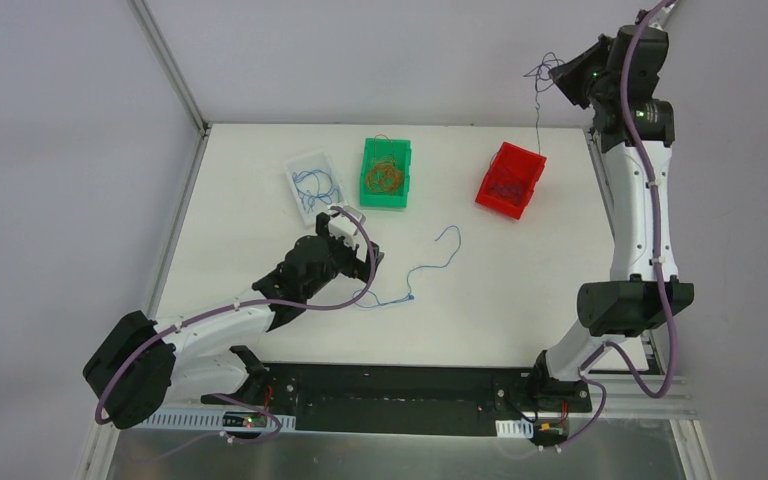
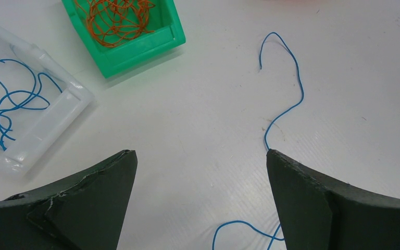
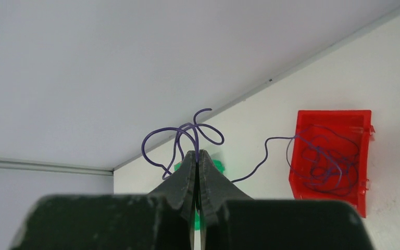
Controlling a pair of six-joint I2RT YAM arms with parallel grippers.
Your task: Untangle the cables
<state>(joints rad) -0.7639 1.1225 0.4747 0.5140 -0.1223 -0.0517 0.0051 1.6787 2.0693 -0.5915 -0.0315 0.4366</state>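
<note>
The right claw [image 3: 198, 154], raised far right, pinches a thin dark purple wire [image 3: 278, 138] over the red plastic bin [image 1: 495, 195], seemingly sorting by colour; the left claw [image 2: 200, 156] gapes above a blue wire [image 2: 301, 94].

Blue cable [image 2: 302, 96], orange cables [image 2: 117, 21], seemingly purple cable [image 3: 185, 126]; green bin [image 2: 146, 47], red bin [image 3: 333, 115].

Above the surface's [image 1: 520, 300] far right corner, the right tool [image 1: 557, 72] pinches a purple cable [image 1: 538, 112] trailing into the red bin [image 1: 510, 180].
</note>
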